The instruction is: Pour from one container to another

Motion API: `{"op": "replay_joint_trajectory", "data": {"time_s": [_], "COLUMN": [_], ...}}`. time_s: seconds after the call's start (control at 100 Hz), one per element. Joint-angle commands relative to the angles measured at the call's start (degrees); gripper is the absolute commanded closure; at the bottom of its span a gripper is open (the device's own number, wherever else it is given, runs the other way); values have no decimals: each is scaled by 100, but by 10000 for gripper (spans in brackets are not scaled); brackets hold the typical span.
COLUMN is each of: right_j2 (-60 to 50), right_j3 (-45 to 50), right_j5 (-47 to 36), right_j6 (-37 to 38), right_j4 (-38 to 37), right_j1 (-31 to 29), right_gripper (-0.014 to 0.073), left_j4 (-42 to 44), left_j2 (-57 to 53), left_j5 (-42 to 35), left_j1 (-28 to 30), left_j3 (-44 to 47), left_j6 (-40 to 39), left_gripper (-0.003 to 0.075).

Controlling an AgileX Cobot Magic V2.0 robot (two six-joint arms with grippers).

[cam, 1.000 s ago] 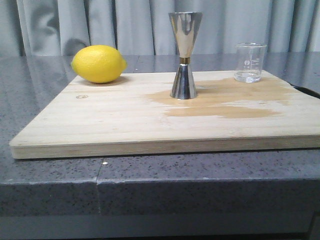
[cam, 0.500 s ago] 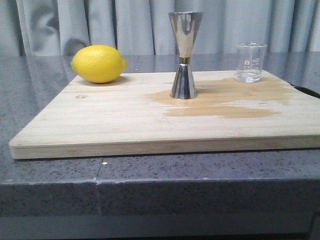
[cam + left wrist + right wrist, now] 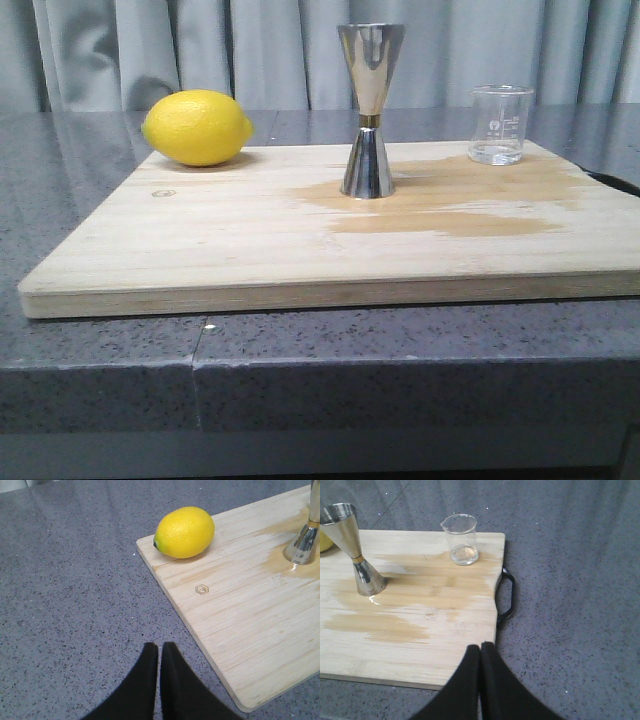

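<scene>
**benchwatcher:** Nothing's been picked up yet, so the pour is judged to be at the very start. The small clear glass beaker with the flared rim [image 3: 499, 124] is parked near the far right corner of the pale wooden cutting board [image 3: 230, 250], with a little clear liquid seen at its bottom. The tall shiny steel hourglass jigger with the gold waist band [image 3: 369, 110] is stood upright mid-board, well apart from the beaker, on a darker wet-looking patch [image 3: 450, 200]. Both black claws are seen pressed together, nothing held: the left claw [image 3: 159, 652] is hung over the grey speckled table [image 3: 75, 580] beside the board, the right claw [image 3: 480, 652] over the board's near edge.

**pourover_pete:** So what's needed next?

**benchwatcher:** Probably the right claw has to be opened and brought to the beaker, since that's the nearer one. The glass should be gripped on its wall, then lifted, carried over the jigger's wide top cup and tipped slowly.

**pourover_pete:** Anything that can't be made out?

**benchwatcher:** Neither arm is shown in the front view. The jigger's top is cut off in the left wrist view, the beaker's markings can't be read, and whether the jigger is empty can't be told. The yellow lemon [image 3: 197, 127] is just sat on the board's far left.
</scene>
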Motion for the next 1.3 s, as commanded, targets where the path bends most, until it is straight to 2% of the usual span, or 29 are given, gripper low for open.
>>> {"op": "replay_joint_trajectory", "data": {"time_s": [0.0,0.1,0.22,0.47,0.76,0.87,1.29], "right_j2": [14,14,14,14,14,14,26], "right_j3": [-142,-142,-142,-142,-142,-142,-142], "right_j5": [-439,-439,-439,-439,-439,-439,-427], "right_j6": [-10,-10,-10,-10,-10,-10,-10], "right_j4": [-49,-49,-49,-49,-49,-49,-49], "right_j1": [-30,-30,-30,-30,-30,-30,-30], "right_gripper": [669,669,669,669,669,669,669], "left_j4": [-44,-44,-66,-88,-234,-234,-234], "left_j2": [14,-67,-502,-2152,-3719,-3926,-3914], "left_j5": [-429,-460,-705,-1624,-2582,-2907,-2831], "left_j1": [11,11,303,1271,1755,1760,1760], "left_j3": [-160,-88,328,1950,3460,3730,3718], "left_j6": [-51,-51,-51,-51,-51,-51,-51], "left_gripper": [739,739,739,739,739,739,739]}}
